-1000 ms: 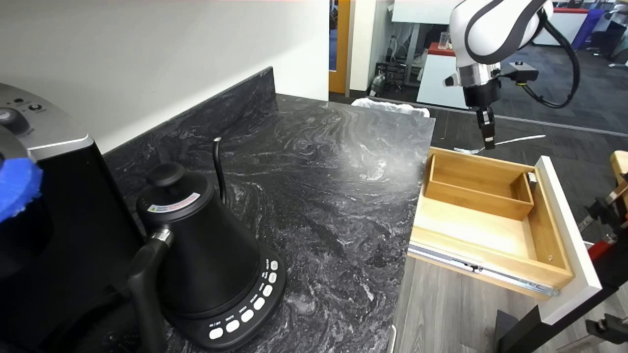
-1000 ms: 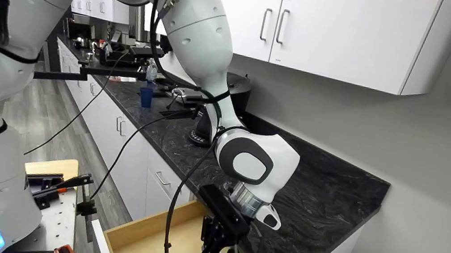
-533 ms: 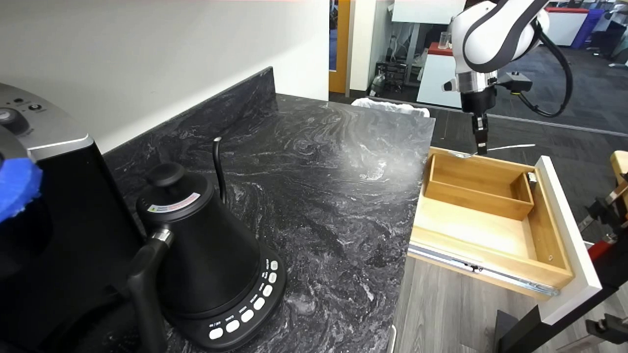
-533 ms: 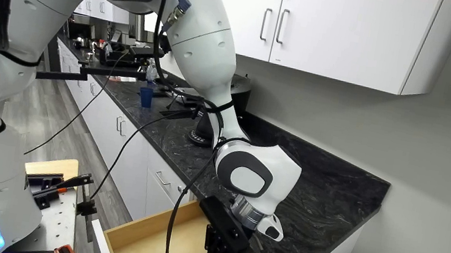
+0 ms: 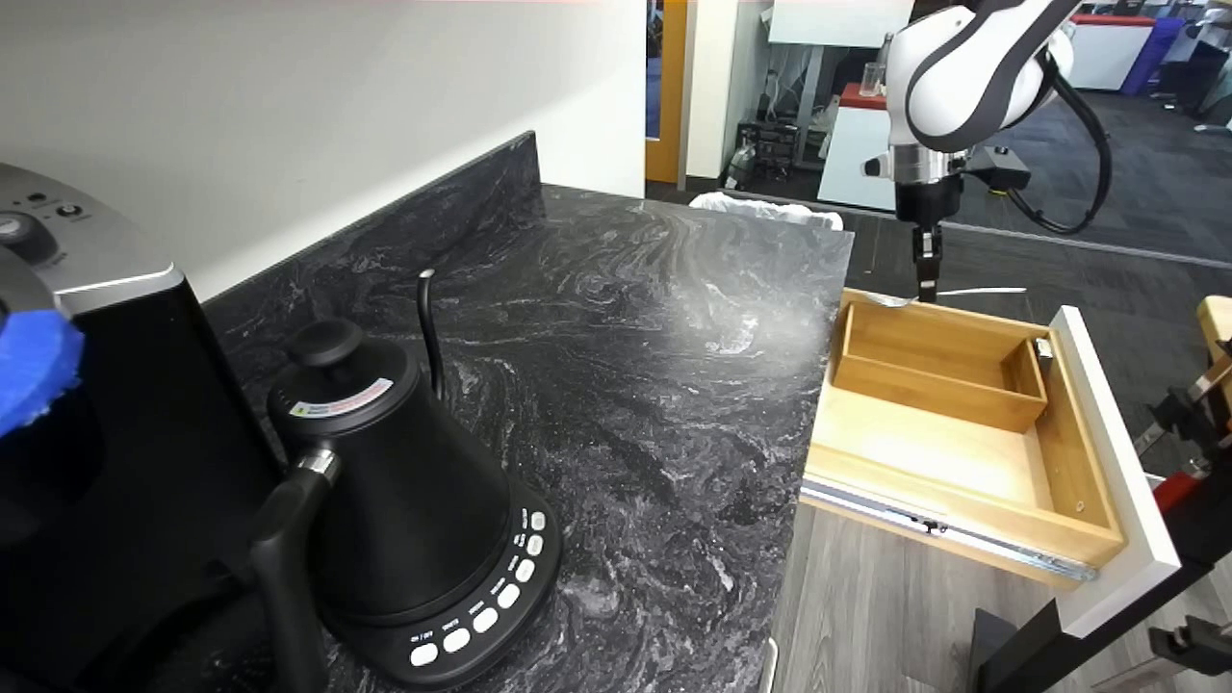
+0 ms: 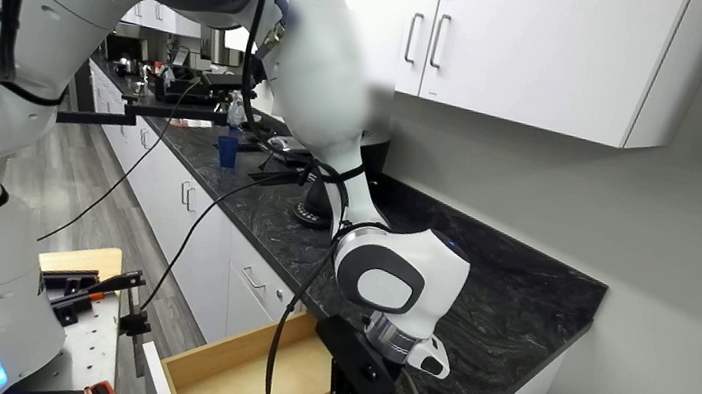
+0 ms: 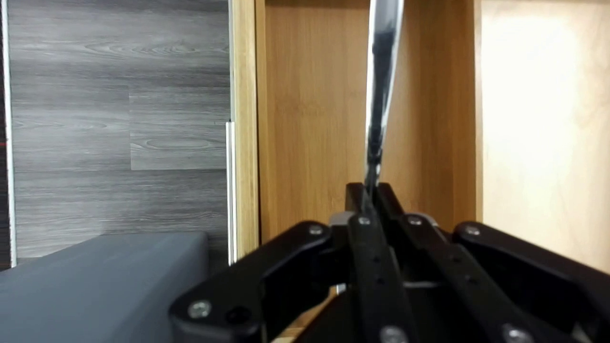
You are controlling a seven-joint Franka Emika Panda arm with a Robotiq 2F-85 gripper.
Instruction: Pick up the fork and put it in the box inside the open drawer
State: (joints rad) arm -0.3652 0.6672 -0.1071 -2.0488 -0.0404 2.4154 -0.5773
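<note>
In the wrist view, the open drawer edged the box; rightward the fork, pinched in the tool, hung apparently above that box. Carrying looked nearly done; lowering and release were called for. In an exterior view, a kettle stood on the dark bench, carpet beyond.

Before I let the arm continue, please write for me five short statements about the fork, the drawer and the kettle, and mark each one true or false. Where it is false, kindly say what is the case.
1. The drawer is open, with the box inside. True.
2. The jaws are shut on the fork. True.
3. The fork lies on the floor of the box. False: the jaws hold it up, and the wrist view shows the box beyond it.
4. The kettle stands in the drawer. False: the kettle is on the dark counter.
5. The drawer's front panel is white. True.
</note>
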